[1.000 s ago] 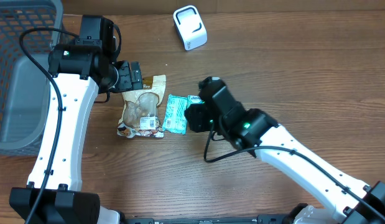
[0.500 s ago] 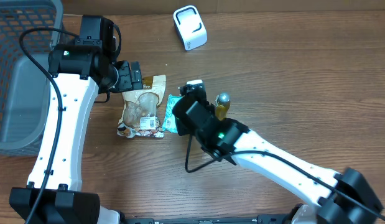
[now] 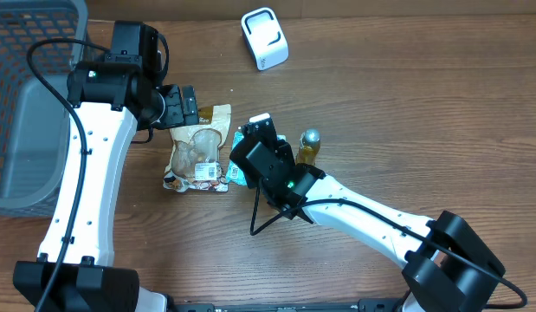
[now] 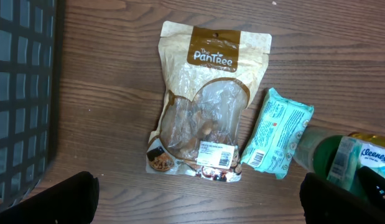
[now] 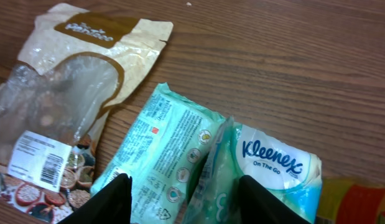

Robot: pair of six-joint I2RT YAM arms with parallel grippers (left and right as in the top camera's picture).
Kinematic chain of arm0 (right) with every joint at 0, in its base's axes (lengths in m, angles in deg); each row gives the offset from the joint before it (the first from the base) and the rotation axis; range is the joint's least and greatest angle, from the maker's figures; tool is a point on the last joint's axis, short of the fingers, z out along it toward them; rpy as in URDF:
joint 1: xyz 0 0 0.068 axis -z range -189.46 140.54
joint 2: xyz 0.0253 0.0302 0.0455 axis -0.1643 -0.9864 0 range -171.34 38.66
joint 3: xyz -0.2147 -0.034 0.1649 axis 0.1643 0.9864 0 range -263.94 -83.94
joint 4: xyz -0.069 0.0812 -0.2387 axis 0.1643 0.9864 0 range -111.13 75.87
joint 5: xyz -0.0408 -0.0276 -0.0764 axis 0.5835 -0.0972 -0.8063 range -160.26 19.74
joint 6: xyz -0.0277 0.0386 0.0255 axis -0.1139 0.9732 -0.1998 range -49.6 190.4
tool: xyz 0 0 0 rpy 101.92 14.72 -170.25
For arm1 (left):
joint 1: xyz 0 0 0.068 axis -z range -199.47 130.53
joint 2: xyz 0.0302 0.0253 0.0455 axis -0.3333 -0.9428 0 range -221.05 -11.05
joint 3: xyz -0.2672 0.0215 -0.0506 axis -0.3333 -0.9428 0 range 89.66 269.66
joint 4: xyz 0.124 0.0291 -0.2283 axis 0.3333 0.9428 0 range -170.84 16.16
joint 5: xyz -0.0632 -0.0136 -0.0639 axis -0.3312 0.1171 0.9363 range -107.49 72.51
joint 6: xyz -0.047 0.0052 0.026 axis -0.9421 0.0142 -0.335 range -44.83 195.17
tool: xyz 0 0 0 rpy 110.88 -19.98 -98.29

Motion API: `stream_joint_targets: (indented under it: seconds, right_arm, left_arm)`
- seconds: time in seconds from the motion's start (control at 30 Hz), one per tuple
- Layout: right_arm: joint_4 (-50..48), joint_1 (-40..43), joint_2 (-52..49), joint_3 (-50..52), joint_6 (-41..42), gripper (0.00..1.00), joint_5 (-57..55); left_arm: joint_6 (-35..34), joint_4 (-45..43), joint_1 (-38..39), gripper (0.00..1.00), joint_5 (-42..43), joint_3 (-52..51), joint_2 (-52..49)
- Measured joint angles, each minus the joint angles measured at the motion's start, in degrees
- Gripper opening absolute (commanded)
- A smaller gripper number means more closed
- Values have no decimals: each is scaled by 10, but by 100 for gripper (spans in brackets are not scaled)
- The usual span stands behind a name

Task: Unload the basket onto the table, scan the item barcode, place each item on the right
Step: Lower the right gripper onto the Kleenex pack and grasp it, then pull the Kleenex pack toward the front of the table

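Observation:
A white scanner (image 3: 265, 39) stands at the table's far edge. A tan snack pouch (image 3: 198, 152) (image 4: 204, 106) (image 5: 68, 81) lies flat, with its barcode label at the lower end. Beside it lie a teal wipes pack (image 4: 276, 134) (image 5: 164, 143) and a Kleenex pack (image 5: 273, 165) (image 4: 374, 155). My right gripper (image 5: 189, 202) (image 3: 246, 165) hovers low over the seam between these two packs. Its jaws stand apart, and no grip shows. My left gripper (image 4: 204, 205) (image 3: 183, 106) hangs wide open above the pouch's top end, holding nothing.
A small bottle with a silver cap (image 3: 308, 147) (image 5: 360, 199) stands just right of the Kleenex pack. A dark mesh basket (image 3: 25, 104) (image 4: 21, 93) fills the left side. Bare wood lies to the right and front.
My right arm has swung left and turned over the tissue packs, uncovering the small bottle. Left arm, pouch and scanner have not moved.

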Motion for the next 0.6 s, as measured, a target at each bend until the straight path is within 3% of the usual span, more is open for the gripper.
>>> stream_joint_targets:
  seconds: [0.13, 0.47, 0.6]
  right_arm:
    - [9, 0, -6, -4, -7, 26, -8]
    - [13, 0, -9, -6, -6, 20, -17]
    - [15, 0, -9, -6, -6, 4, -20]
  left_arm:
    - [0, 0, 0, 99, 0, 0, 0]
    - [0, 0, 0, 99, 0, 0, 0]
    - [0, 0, 0, 99, 0, 0, 0]
